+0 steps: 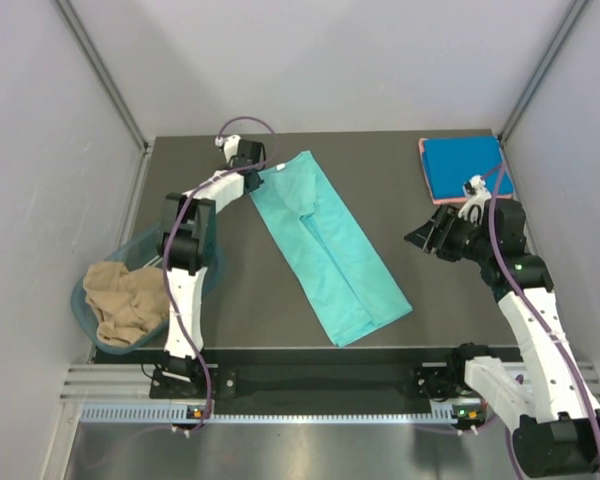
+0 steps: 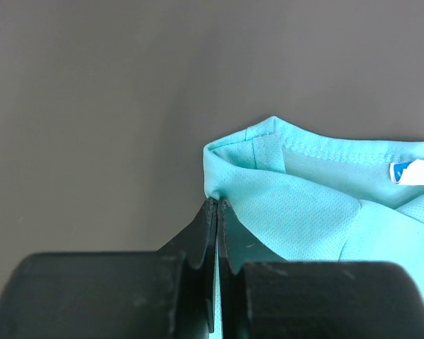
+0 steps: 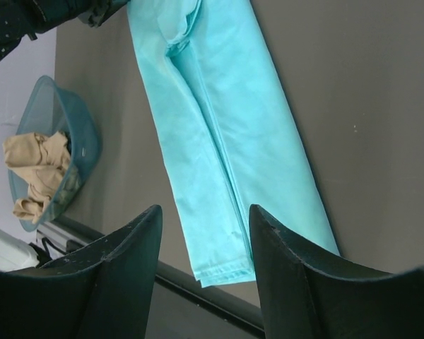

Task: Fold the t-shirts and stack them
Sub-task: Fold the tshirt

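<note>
While left gripper (image 2: 218, 205) pinches far corner of teal shirt (image 1: 330, 245), fingers (image 2: 194, 244) clamped on cloth, right gripper (image 3: 205, 215) hangs open, empty. Shirt lies flat in long strip right of tub (image 1: 78, 295). Cloth likely light, limp; best held at hemmed corners.

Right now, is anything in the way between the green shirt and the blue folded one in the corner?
Nothing lies on the table between the teal shirt and the blue shirt. Only the right gripper hangs open above that stretch. The left gripper pinches the teal shirt's far end.
</note>
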Tool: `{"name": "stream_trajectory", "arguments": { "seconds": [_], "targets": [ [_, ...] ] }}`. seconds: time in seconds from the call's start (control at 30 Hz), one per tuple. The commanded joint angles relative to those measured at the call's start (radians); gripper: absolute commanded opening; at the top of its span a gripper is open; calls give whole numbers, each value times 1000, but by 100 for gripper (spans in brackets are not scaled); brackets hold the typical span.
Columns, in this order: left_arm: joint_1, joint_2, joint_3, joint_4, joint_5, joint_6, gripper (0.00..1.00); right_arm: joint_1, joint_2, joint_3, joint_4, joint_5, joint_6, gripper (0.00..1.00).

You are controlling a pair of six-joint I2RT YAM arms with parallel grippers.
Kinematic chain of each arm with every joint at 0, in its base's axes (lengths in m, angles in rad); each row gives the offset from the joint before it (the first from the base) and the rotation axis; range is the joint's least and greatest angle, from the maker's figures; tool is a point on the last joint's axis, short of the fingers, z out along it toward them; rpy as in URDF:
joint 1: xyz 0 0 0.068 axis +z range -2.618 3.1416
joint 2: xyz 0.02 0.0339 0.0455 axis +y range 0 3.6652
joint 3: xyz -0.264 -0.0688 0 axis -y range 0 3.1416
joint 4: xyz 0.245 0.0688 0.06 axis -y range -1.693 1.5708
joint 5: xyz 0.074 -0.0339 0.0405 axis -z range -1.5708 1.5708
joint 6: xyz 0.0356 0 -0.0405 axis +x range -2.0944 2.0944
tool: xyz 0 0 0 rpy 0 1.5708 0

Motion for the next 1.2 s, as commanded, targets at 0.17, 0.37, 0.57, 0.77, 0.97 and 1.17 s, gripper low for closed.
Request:
{"name": "stream_trajectory", "arguments": {
  "seconds": [0.17,0.37,0.57,0.77,0.97,1.17],
  "targets": [
    [20,82,119,120,49,53,0,-6,14,-81,210,76,63,53],
    [29,176,246,128,28,84,0,-6,43,-144,345,79,103,52],
    [37,233,299,195,109,127,0,32,183,-133,430,121,52,52],
    [40,320,415,218,175,121,0,79,342,-121,540,106,92,50],
    [44,414,524,257,244,78,0,122,401,-88,559,162,92,51],
    [44,362,505,240,287,122,21,141,464,-62,509,182,75,51]
  ]
}}
